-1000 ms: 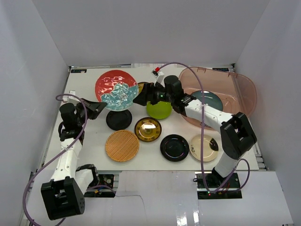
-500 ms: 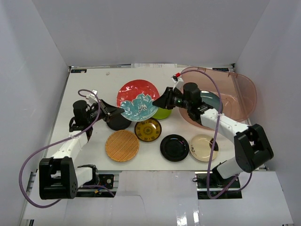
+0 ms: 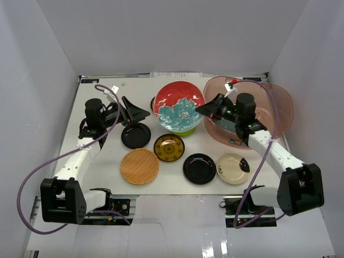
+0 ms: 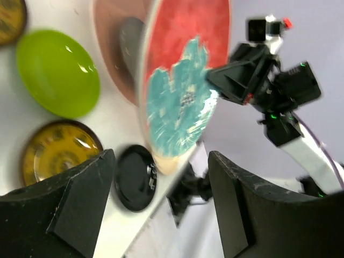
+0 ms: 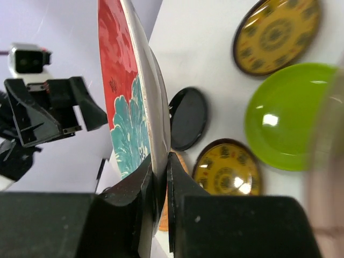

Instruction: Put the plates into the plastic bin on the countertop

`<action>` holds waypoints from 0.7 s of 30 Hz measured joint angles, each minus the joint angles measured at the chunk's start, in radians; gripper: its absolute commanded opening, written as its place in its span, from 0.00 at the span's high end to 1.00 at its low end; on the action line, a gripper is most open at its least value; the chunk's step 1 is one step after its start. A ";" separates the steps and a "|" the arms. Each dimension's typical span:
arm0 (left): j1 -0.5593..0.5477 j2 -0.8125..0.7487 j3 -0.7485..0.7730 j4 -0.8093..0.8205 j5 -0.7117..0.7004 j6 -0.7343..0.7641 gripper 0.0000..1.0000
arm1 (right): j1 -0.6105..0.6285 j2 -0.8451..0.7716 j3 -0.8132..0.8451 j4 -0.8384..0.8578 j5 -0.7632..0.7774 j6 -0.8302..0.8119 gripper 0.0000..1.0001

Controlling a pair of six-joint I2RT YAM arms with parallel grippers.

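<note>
The red plate with a teal flower (image 3: pixel 179 106) hangs tilted above the lime green plate (image 3: pixel 184 130). My right gripper (image 3: pixel 203 109) is shut on its right rim; the right wrist view shows the rim (image 5: pixel 156 134) pinched between the fingers (image 5: pixel 160 180). My left gripper (image 3: pixel 138 112) is open and empty, just left of the plate and apart from it, with its fingers (image 4: pixel 80 209) spread wide. The pinkish plastic bin (image 3: pixel 279 102) stands at the right on the countertop (image 3: pixel 102 161), with a dark teal plate (image 3: pixel 243 114) inside.
On the white surface lie a black plate (image 3: pixel 135 135), a gold plate (image 3: pixel 169 147), a woven orange-tan plate (image 3: pixel 139 166), a second black plate (image 3: pixel 199 168) and a cream plate (image 3: pixel 233 168). A patterned yellow plate (image 5: pixel 277 32) sits behind the lime one. White walls enclose the table.
The left gripper opened and let go of the red plate. The right gripper shut on its rim and carried it rightward toward the bin.
</note>
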 measured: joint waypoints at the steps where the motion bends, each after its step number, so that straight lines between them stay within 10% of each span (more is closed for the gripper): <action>1: 0.000 -0.003 0.039 -0.060 -0.030 0.050 0.20 | -0.046 -0.033 0.000 -0.031 -0.002 -0.010 0.92; 10: 0.000 -0.027 0.141 -0.417 -0.458 0.324 0.22 | -0.585 -0.249 -0.047 -0.159 0.068 -0.049 0.92; 21: 0.001 -0.017 0.045 -0.602 -0.735 0.357 0.21 | -0.653 -0.122 -0.142 -0.291 0.181 -0.124 0.92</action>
